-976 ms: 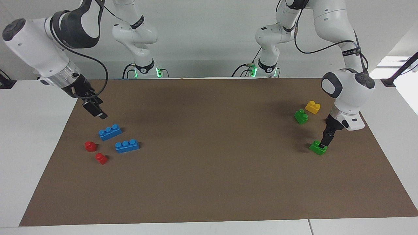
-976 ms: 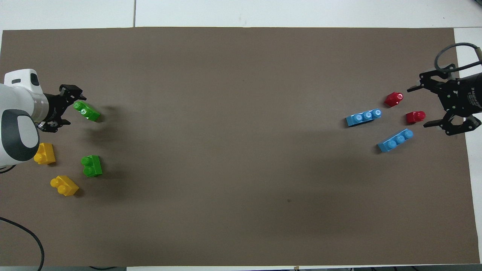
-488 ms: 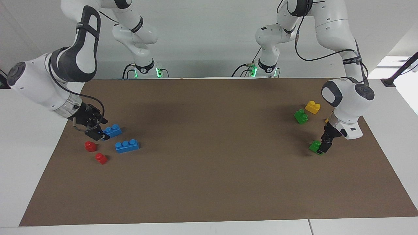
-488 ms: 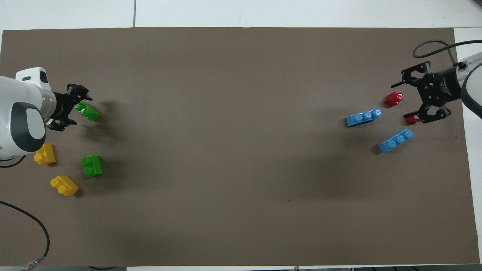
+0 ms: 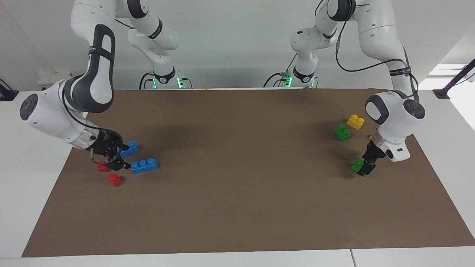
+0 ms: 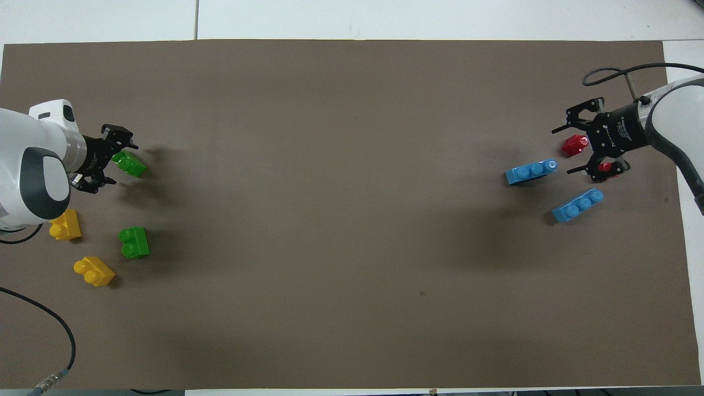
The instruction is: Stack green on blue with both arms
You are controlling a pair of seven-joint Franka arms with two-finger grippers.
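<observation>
Facing view: we read no writing. Left pincer (image 5: 366,167) straddles the green (image 5: 358,165), spread; right pincer (image 5: 115,157), spread, nears the blue (image 5: 129,148) on the bench (image 5: 237,207).

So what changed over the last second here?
The right gripper came down from up high toward the end of the blue brick that lies farther from the robots, beside a red brick, with its jaws open. The left gripper sank lower around the green brick; it is open and has no grip yet. No brick has moved.
</observation>
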